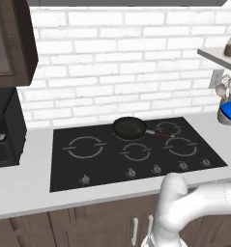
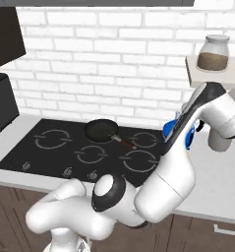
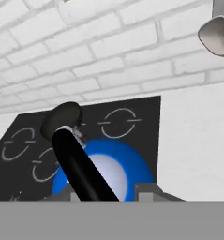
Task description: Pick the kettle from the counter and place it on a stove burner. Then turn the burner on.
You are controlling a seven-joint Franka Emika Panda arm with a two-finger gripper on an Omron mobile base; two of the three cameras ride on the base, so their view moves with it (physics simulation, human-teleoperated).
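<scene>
The kettle (image 3: 111, 171) is blue and round, and it sits at the bottom middle of my hand view. Its dark handle (image 3: 78, 166) runs up across it toward the upper left. My gripper (image 3: 106, 197) is closed on that handle, down at the bottom edge of the frame. In the left base view the kettle (image 1: 229, 112) peeks in at the right edge, about halfway down. In the right base view I see bits of blue (image 2: 170, 129) at the right of the middle, behind my white arm.

The counter (image 3: 193, 140) is pale and smooth and fills the right side of my hand view. The black stove top (image 1: 131, 149) lies across the middle of the left base view. The biggest burner ring (image 1: 85, 147) is at the left of the glass. A black pan (image 1: 130, 128) rests at the back of the stove, near the middle. Small knobs (image 1: 131, 172) line the front edge.

A white brick wall (image 1: 122, 62) stands behind it all. A jar (image 2: 213, 52) sits on a shelf at the upper right of the right base view.
</scene>
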